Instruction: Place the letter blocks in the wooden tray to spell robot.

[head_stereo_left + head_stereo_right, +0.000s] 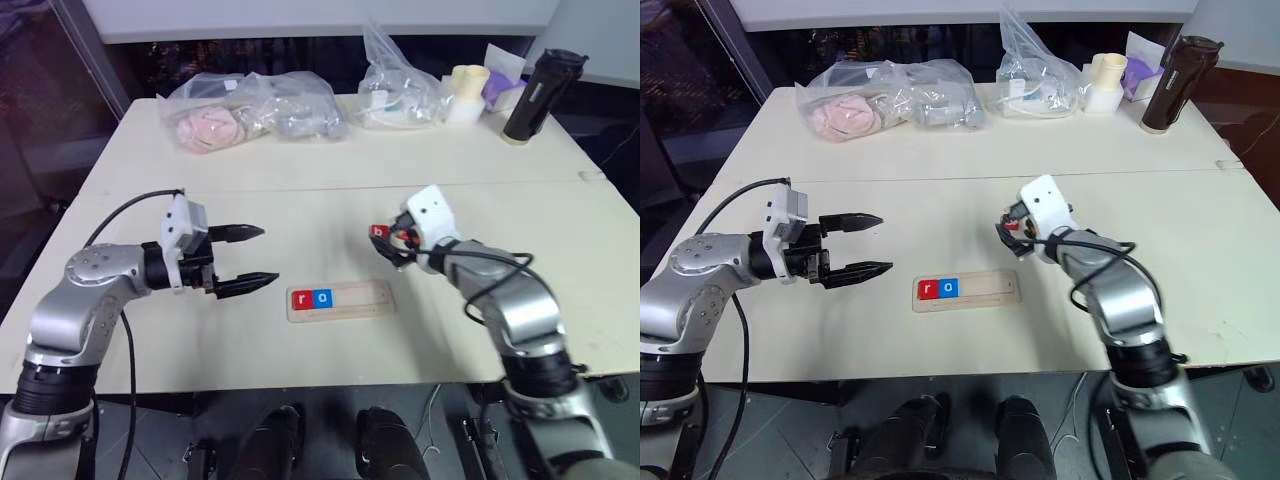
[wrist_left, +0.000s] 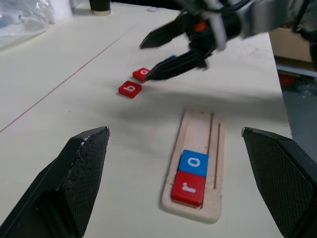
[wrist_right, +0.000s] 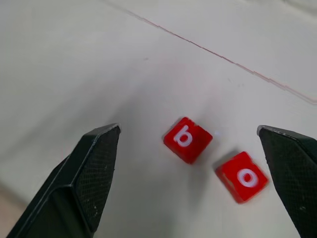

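**A:** So what's on the pale table (image 1: 300, 200) right now?

**B:** The wooden tray (image 1: 341, 300) sits between my arms, with the red r block (image 1: 302, 298) and the blue o block (image 1: 322, 297) touching at its left end. My left gripper (image 1: 250, 258) hangs beside it, jaws wide, holding nothing.

**A:** And the right?

**B:** My right gripper (image 3: 193, 173) is also spread wide and empty, over the red b block (image 3: 187, 139) and the red o block (image 3: 243, 176) on bare table. There's a blue bit behind my fingers, hard to make out.

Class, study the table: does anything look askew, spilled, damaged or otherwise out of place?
Nothing is spilled or damaged. The red r block and blue o block sit squarely in the wooden tray. The loose red b block and red o block lie turned at angles.
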{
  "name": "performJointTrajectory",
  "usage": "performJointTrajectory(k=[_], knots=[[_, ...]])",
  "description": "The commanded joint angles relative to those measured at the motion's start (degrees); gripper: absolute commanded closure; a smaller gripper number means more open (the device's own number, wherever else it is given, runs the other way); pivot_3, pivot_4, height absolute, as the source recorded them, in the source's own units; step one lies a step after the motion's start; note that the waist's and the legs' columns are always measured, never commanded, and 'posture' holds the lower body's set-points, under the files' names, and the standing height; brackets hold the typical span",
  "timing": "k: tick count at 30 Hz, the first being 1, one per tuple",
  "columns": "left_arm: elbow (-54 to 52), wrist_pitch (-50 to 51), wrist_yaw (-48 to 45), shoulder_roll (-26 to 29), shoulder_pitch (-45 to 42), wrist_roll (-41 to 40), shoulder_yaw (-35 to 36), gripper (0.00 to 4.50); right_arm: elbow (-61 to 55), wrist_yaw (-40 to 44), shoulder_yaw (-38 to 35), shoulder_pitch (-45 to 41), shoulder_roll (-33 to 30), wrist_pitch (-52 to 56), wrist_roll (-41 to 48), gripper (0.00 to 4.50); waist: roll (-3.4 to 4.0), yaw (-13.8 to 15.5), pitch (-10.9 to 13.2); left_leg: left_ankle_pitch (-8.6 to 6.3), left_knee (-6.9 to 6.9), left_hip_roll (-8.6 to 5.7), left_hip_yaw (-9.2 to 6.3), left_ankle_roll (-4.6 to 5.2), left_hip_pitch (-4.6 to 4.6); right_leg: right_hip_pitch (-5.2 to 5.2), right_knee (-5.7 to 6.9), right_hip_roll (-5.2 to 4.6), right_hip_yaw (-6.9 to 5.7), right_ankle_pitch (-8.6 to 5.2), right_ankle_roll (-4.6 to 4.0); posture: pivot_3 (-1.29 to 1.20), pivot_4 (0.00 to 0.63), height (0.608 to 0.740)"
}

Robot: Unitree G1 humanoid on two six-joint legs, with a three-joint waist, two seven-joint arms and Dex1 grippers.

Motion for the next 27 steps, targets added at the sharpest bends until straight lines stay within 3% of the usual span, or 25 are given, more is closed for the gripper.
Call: performJointTrajectory(k=[1,8,27], knots=[[-2.73,-0.20,1.86,-0.83,0.66,-0.93,0.39,0.03,0.07,-3.89,-2.58,-2.58,2.40,3.20,-0.93,0.00,0.00,0.28,0.00,0.02,0.00,0.00,0.01,-0.02,0.00,-0.01,-0.01,0.07,0.03,0.02,-0.03,0.00,0.150,0.738],[-4.07,-0.27,0.59,0.29,2.35,-2.33,0.75,0.03,10.15,-11.06,-4.36,-6.98,9.65,3.19,-3.11,0.00,0.03,-0.38,-0.02,0.03,-0.04,0.12,0.24,-0.03,0.01,-0.13,0.01,0.19,0.22,0.06,-0.07,0.00,0.150,0.738],[-7.04,-2.08,5.15,-0.20,5.94,-1.69,0.46,0.03,25.41,-11.76,-5.89,-9.76,13.07,-1.77,-2.82,0.00,0.03,-0.26,-0.03,0.03,-0.05,0.37,0.71,-0.04,0.11,-0.23,0.05,0.43,0.64,0.14,-0.20,0.00,0.150,0.738]])
